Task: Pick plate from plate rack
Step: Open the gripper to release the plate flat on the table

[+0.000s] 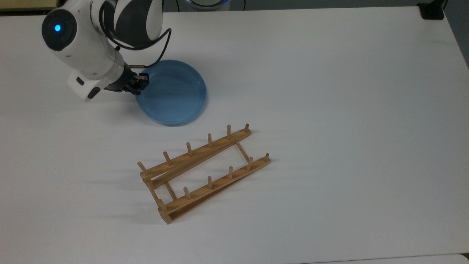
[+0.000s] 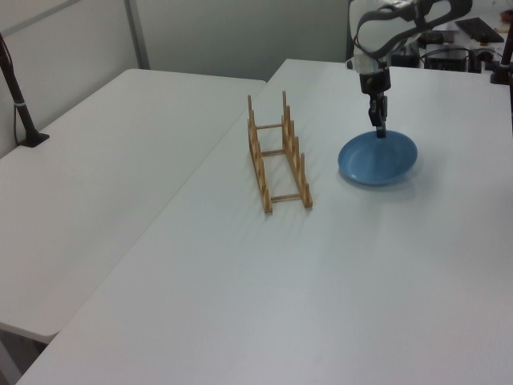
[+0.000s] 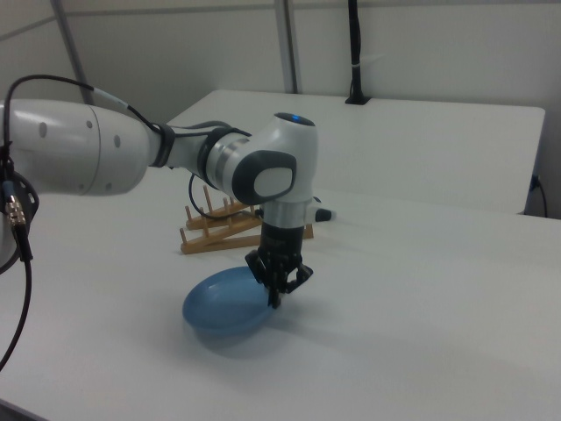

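The light-blue plate [image 1: 176, 93] lies low and nearly flat on the white table, apart from the wooden plate rack [image 1: 203, 172]. My gripper [image 1: 142, 83] is shut on the plate's rim at the top view's left side, with the white arm reaching in from the upper left. In the left view the gripper [image 2: 380, 130] points down onto the far rim of the plate [image 2: 378, 159], to the right of the rack [image 2: 276, 152]. In the right view the gripper [image 3: 277, 294] pinches the plate [image 3: 219, 305] at its right edge, in front of the rack [image 3: 219, 230]. No plate stands in the rack.
A black clamp base [image 1: 432, 10] sits at the table's far right corner in the top view. A second white table with a black post [image 2: 20, 96] adjoins in the left view. Cables and desk equipment [image 2: 449, 36] lie beyond the far edge.
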Action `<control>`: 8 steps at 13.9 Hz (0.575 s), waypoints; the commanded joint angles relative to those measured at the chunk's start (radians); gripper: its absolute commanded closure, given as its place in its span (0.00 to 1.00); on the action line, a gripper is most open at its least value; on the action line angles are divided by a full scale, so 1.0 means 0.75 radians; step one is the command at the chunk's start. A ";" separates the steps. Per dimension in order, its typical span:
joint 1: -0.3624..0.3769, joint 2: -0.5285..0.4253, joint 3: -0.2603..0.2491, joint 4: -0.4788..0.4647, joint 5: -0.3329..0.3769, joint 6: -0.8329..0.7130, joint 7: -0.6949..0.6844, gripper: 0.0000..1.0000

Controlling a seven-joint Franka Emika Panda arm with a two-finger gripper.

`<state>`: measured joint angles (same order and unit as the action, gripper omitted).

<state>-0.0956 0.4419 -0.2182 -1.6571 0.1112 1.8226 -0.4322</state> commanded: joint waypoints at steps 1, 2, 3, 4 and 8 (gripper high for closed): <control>-0.006 -0.019 -0.053 -0.061 -0.099 0.030 -0.090 0.73; -0.006 -0.019 -0.063 -0.069 -0.121 0.028 -0.090 0.48; -0.004 -0.021 -0.075 -0.073 -0.164 0.020 -0.086 0.22; -0.003 -0.027 -0.075 -0.071 -0.183 0.014 -0.072 0.13; 0.039 -0.122 -0.073 -0.059 -0.187 0.010 0.148 0.00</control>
<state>-0.1020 0.4439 -0.2704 -1.6751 -0.0101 1.8228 -0.4501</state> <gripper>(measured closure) 0.278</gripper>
